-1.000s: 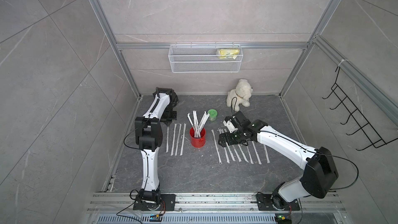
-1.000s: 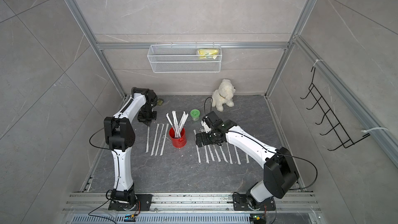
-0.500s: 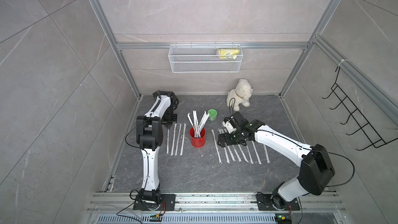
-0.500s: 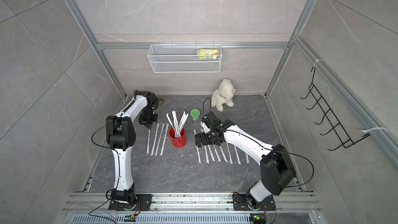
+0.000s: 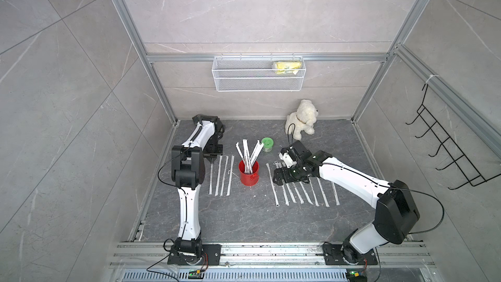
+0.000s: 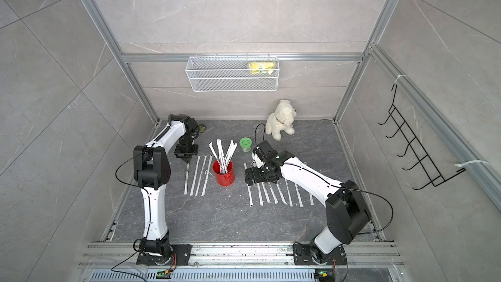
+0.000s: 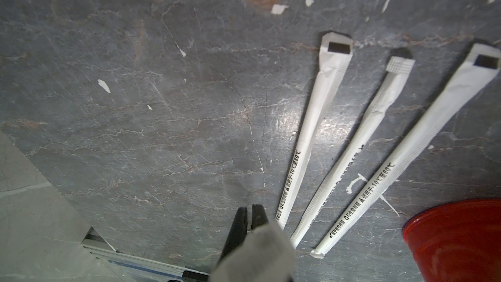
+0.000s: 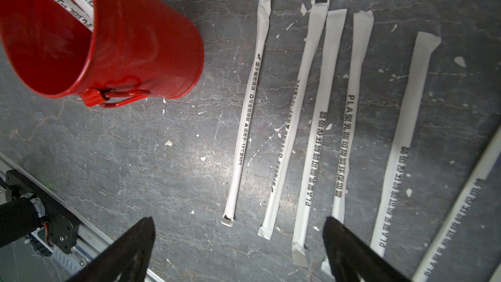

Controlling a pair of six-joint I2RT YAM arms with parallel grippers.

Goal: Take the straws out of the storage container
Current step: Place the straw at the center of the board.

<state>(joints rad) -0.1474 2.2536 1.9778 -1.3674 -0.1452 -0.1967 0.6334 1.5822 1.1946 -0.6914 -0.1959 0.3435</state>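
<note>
straws (image 5: pixel 247 155) stand in storage container (image 5: pixel 249 176), right claw (image 8: pixel 238 222) spread wide.

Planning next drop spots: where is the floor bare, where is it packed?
Widest bare floor: between both straw rows and the front rail. Also the back strip between the left arm and plush dog. Crowded: left row, red can, right row under the open right pincer; gaps beside the can are narrow.

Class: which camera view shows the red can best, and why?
The right wrist view: the red can is close, with its inside, wall and ring handle clear, though cropped. Both top views show it whole but small, straws standing in it. The left wrist view catches only its edge.
</note>
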